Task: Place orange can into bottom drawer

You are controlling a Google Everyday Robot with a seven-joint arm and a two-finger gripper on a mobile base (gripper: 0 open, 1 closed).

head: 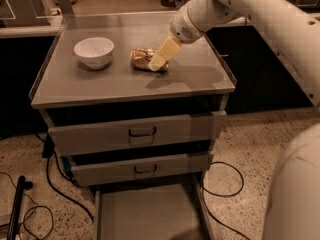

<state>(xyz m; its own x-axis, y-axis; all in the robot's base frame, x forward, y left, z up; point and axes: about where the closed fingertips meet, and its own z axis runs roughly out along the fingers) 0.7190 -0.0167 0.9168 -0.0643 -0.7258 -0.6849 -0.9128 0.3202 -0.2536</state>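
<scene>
Gripper (159, 63) angled toward right end of orange can (141, 58), for pickup; claw state cannot tell. Bottom drawer (145, 214) open, waiting.

No text, brand, number or sign can be read anywhere in the frame. The orange can (140, 58), lying on the grey surface (100, 84) in the upper middle of the frame, carries pale markings, but they are too small and blurred to make out as letters. The tool (159, 63) is above the can's right end, coming in from the upper right. Its cream-coloured face shows no lettering that can be read.
</scene>
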